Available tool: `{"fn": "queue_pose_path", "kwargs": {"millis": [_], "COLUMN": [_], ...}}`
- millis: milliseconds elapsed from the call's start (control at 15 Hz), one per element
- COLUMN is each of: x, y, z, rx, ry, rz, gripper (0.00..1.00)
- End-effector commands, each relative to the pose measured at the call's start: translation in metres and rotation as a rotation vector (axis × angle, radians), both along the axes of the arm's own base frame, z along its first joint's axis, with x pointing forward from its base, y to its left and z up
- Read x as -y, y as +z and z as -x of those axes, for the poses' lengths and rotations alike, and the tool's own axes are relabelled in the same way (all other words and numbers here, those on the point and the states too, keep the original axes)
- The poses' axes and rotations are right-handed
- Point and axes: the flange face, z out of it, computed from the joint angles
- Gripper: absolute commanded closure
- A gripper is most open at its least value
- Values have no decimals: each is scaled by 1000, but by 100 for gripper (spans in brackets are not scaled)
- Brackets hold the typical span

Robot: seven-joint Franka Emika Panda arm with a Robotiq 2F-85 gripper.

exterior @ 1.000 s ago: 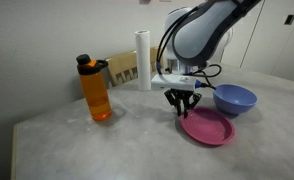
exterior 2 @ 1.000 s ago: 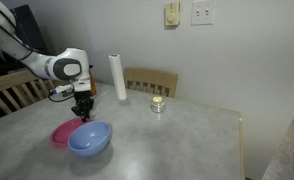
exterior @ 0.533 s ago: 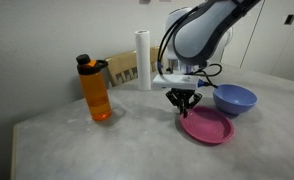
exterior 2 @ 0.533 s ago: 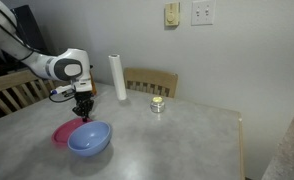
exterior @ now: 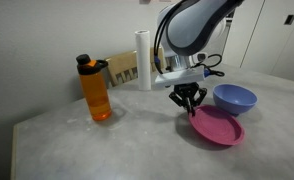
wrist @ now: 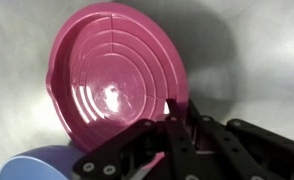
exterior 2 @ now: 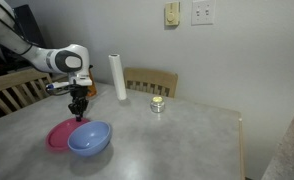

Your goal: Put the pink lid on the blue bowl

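The pink lid [exterior: 218, 127] hangs tilted from my gripper [exterior: 190, 109], which is shut on its rim and holds that edge up off the table. The lid also shows in an exterior view [exterior 2: 61, 133] below the gripper [exterior 2: 78, 115]. The blue bowl [exterior: 234, 98] stands upright on the table just beside the lid, and it also shows in an exterior view [exterior 2: 90, 138]. In the wrist view the lid [wrist: 112, 80] fills the left and centre of the frame with its ribbed face showing. The gripper [wrist: 177, 108] pinches its rim at the right, and a bit of the bowl [wrist: 37, 165] shows at the bottom left.
An orange bottle [exterior: 95, 88] stands at the table's side. A white upright roll [exterior: 143, 60] stands at the back and shows again in an exterior view [exterior 2: 117, 77]. A small jar [exterior 2: 158, 104] sits mid-table. Wooden chairs [exterior 2: 152, 80] stand behind the table.
The gripper has risen and shifted slightly, lifting the gripped edge of the pink lid, which now hangs tilted. The bowl has not moved.
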Motion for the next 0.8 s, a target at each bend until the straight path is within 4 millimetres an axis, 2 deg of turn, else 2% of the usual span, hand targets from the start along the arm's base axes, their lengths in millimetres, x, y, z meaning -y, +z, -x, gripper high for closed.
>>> {"fn": "queue_pose_path", "kwargs": {"millis": [0, 400, 733], "x": [-10, -24, -16], "y": [26, 71, 94], "z": [-13, -37, -45], "rx": [-58, -134, -127], "ry": [92, 196, 213], "rz": [10, 35, 69], "gripper": [97, 97, 97]}}
